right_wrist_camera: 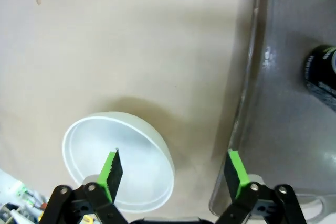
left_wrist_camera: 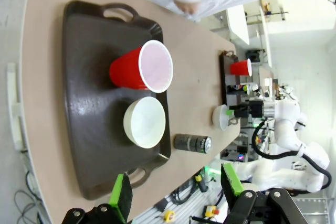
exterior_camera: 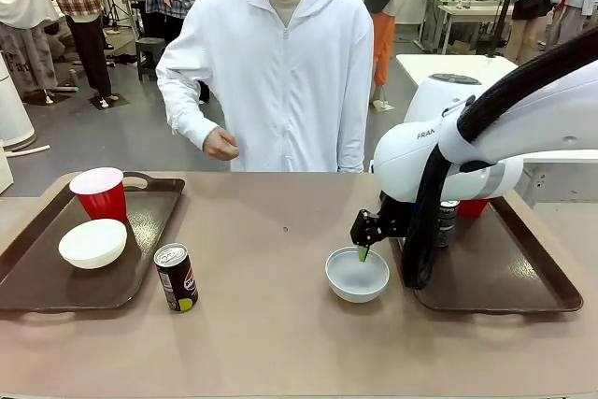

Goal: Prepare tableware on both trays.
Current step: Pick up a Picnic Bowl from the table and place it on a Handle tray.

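Tan counter [exterior_camera: 280, 343], with a person in a white hooded jacket [exterior_camera: 280, 72] standing at its far side.

Your left tray [exterior_camera: 37, 277] carries the left red cup [exterior_camera: 100, 193], upright at the far end. The left bowl [exterior_camera: 92, 243] sits just in front of the cup. The left can [exterior_camera: 176, 277] stands upright on the counter, just off that tray's inner edge.

The right bowl [exterior_camera: 357, 274] sits on the counter just beside the right tray [exterior_camera: 505, 277], not on it. Your right tool [right_wrist_camera: 173, 174] is down at this bowl with its jaws apart. One finger is over the bowl's inside and the other is outside it, over the tray's rim; nothing is gripped. The right can [exterior_camera: 448, 221] and right red cup [exterior_camera: 474, 207] stand on the right tray, partly hidden by the arm.

Your left tool [left_wrist_camera: 176, 195] hangs above the counter near the left tray, jaws wide, with nothing between them.
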You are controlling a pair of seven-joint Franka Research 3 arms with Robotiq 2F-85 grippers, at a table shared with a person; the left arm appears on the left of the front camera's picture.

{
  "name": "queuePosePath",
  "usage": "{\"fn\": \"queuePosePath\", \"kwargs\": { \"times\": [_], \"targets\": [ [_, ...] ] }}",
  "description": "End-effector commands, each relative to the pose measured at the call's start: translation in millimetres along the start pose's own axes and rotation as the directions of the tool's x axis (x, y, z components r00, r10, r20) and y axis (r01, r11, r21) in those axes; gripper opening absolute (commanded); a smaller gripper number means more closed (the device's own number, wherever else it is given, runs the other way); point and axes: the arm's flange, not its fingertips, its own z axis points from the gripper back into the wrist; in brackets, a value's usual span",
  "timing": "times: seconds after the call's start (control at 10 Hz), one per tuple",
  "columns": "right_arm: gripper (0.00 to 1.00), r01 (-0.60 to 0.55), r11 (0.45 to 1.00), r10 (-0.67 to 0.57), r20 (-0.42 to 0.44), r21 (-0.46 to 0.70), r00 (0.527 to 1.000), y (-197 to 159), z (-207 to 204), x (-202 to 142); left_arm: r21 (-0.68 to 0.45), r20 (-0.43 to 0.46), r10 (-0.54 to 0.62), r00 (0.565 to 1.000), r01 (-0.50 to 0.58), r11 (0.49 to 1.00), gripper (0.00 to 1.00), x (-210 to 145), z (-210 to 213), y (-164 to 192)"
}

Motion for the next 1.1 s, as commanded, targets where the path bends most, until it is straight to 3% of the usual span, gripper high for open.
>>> {"fn": "queuePosePath", "kwargs": {
  "times": [0.0, 0.1, 0.2, 0.4, 0.5, 0.6, 0.7, 1.0],
  "targets": [
    [0.57, -0.014, 0.999, 0.016, -0.048, 0.039, 0.999, 11.6, -4.4, 6.7, -0.016, 0.012, -0.002, 1.0, 0.002, 1.0, 0.9, -1.2, 0.8, -1.1],
    [0.41, -0.005, 0.999, 0.007, -0.052, 0.034, 0.999, 13.6, -4.0, 7.2, -0.016, 0.012, -0.002, 1.0, 0.002, 1.0, 0.9, -1.2, 0.8, -1.1],
    [0.0, -0.001, 0.999, 0.003, -0.049, 0.034, 0.999, 13.6, -3.1, 7.3, -0.016, 0.012, -0.002, 1.0, 0.002, 1.0, 0.9, -1.2, 0.8, -1.1],
    [0.0, 0.002, 0.999, 0.0, -0.053, 0.037, 0.999, 12.6, -2.6, 8.2, -0.016, 0.012, -0.002, 1.0, 0.002, 1.0, 0.9, -1.2, 0.8, -1.1],
    [0.14, 0.003, 0.999, 0.0, -0.057, 0.04, 0.998, 11.6, -2.5, 8.4, -0.016, 0.012, -0.002, 1.0, 0.002, 1.0, 0.9, -1.2, 0.8, -1.1],
    [0.03, 0.005, 0.999, -0.003, -0.06, 0.041, 0.998, 10.0, -2.8, 8.6, -0.016, 0.012, -0.002, 1.0, 0.002, 1.0, 0.9, -1.2, 0.8, -1.1],
    [0.0, 0.005, 0.999, -0.002, -0.063, 0.043, 0.998, 9.2, -2.8, 8.5, -0.016, 0.012, -0.002, 1.0, 0.002, 1.0, 0.9, -1.2, 0.8, -1.1],
    [0.0, -0.053, 0.999, 0.053, -0.061, 0.011, 0.997, 4.1, 8.1, -0.3, -0.016, 0.012, -0.002, 1.0, 0.002, 1.0, 0.9, -1.2, 0.8, -1.1]
  ]
}}
